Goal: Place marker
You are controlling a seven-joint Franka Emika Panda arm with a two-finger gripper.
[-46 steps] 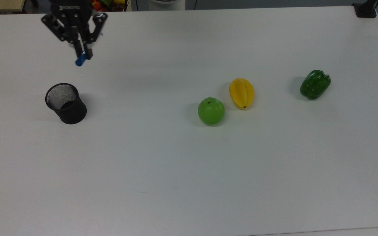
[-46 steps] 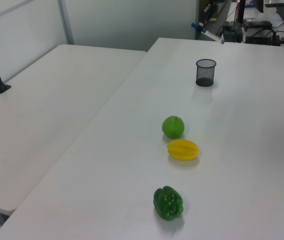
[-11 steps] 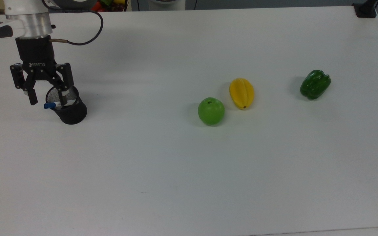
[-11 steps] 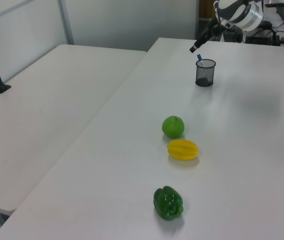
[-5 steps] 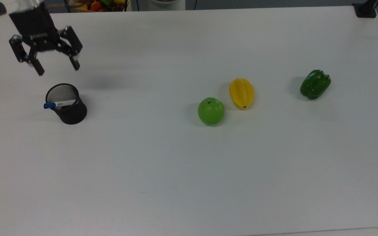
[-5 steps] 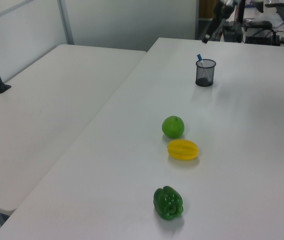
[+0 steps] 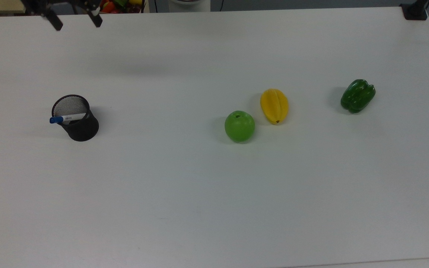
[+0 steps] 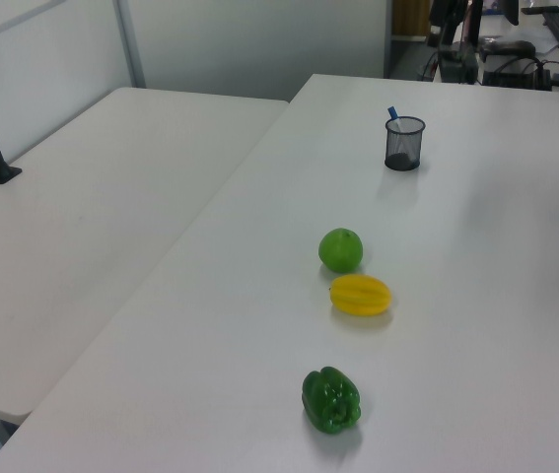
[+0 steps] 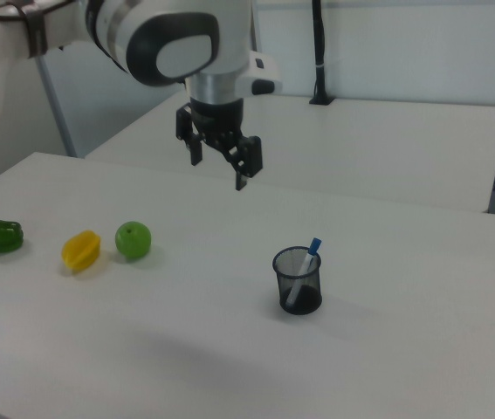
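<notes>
1. Your gripper (image 9: 218,168) hung in the air above the desk (image 7: 214,186) with its two fingers spread apart and nothing between them; in the top view its fingertips (image 7: 56,25) showed at the upper left edge.
2. The marker (image 7: 67,118) stood inside the black mesh cup (image 7: 78,124), leaning against the rim, with its blue cap poking out over the edge toward the top view's left.
3. In the right view you could see the marker (image 9: 304,272) tilted in the cup (image 9: 298,284), cap uppermost, well below the gripper and to the right view's right of it.
4. In the left view the cup (image 8: 404,146) sat at the far end of the desk, the blue cap (image 8: 392,112) just clearing its rim.
5. The green apple (image 7: 239,126) and the yellow starfruit (image 7: 274,105) lay near each other, well apart from the cup.
6. The green bell pepper (image 7: 357,95) lay farther toward the top view's right, apart from the starfruit.
</notes>
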